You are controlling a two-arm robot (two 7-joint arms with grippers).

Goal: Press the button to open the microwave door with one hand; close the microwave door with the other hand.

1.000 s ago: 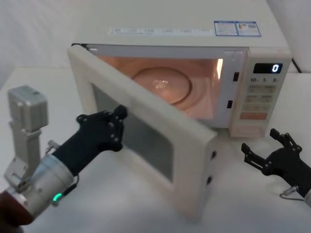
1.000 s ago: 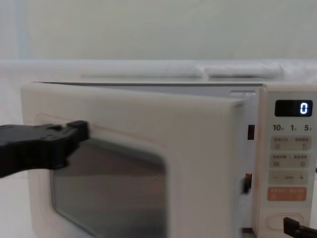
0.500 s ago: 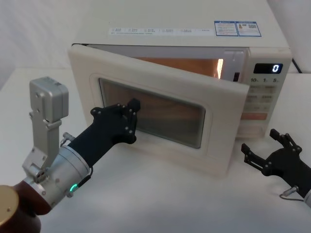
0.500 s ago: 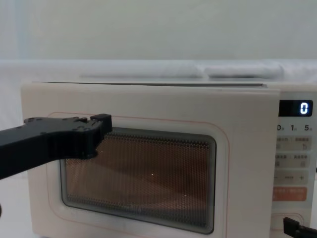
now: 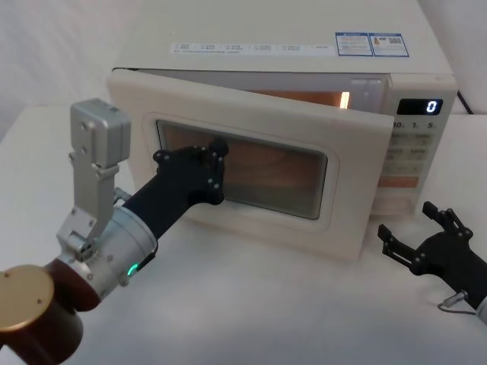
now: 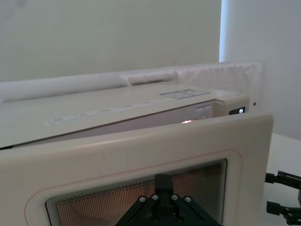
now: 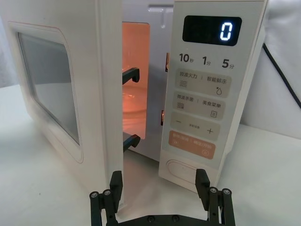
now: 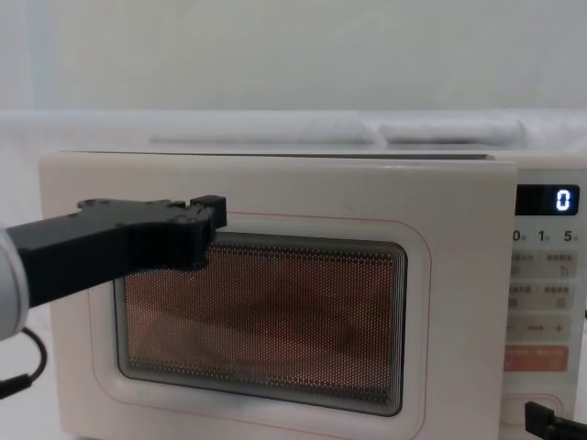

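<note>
We see left black blocky hand (image 5: 204, 173), fingers closed, pressed flat on wide cream microwave door (image 5: 346, 175), pushing it shut; door ajar. Right black hand (image 5: 420, 239), fingers spread, idles on white table (image 5: 251, 304) at 4 o'clock from door, clear of swing.

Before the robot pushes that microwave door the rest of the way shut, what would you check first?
1. Left gripper against the microwave door window: ok.
2. Door latched: not ok, a gap shows at its free edge with the cavity light on.
3. Right gripper clear of the door's swing: ok, it sits on the table in front of the button, jaws open.
4. Nothing in the gap: ok, only the latch hooks.
5. Left jaws' state: closed.
</note>
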